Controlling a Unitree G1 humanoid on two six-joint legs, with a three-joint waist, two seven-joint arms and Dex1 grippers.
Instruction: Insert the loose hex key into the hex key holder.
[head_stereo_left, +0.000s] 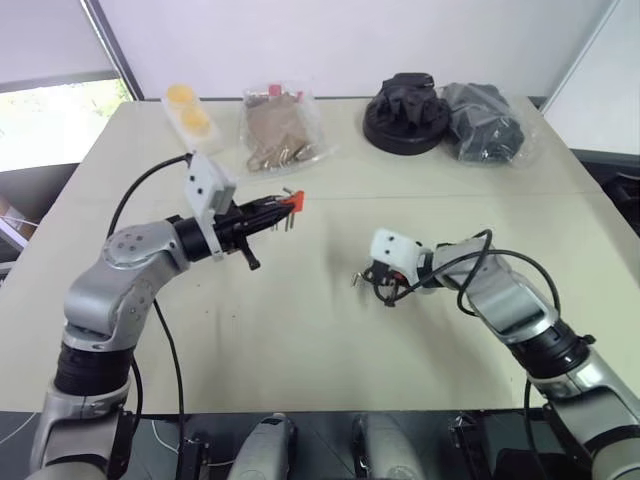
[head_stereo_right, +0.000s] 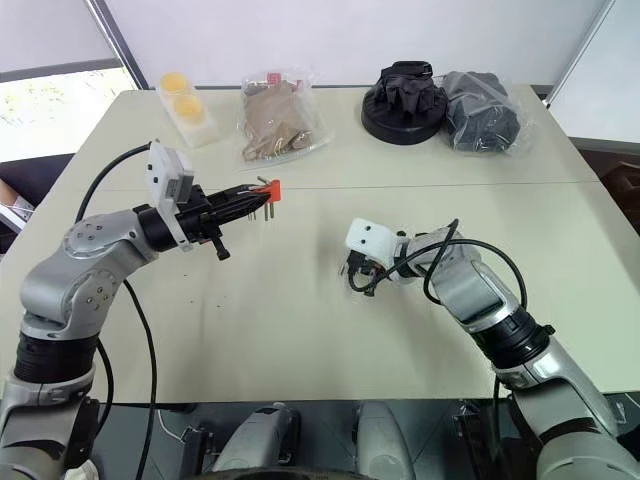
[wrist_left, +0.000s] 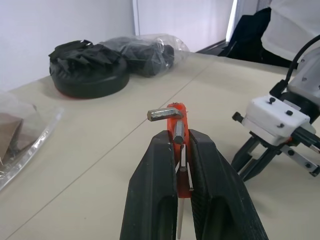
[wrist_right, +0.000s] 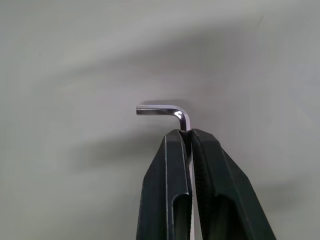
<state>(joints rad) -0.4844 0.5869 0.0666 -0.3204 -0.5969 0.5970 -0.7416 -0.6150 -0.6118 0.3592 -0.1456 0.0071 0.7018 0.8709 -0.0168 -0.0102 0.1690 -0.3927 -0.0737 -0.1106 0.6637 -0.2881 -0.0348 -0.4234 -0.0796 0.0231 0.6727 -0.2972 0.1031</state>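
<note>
My left gripper (head_stereo_left: 276, 211) is held above the table's middle left, shut on the red-orange hex key holder (head_stereo_left: 293, 203). The holder (wrist_left: 176, 114) sticks out past the fingertips, and a short grey key juts sideways from its top. My right gripper (head_stereo_left: 374, 284) hangs low over the table to the right of centre, pointing down and toward the left arm. It is shut on the loose hex key (wrist_right: 167, 111). The key's long leg is pinched between the fingers (wrist_right: 165, 190) and its short bent end pokes out sideways. A stretch of bare table separates the key from the holder.
Along the far edge lie a clear pack with yellow rounds (head_stereo_left: 188, 112), a plastic bag of brown items (head_stereo_left: 278, 132), a black round base piled with dark cloth (head_stereo_left: 405, 112) and a bagged dark bundle (head_stereo_left: 485, 124). A seam (head_stereo_left: 450, 196) crosses the table.
</note>
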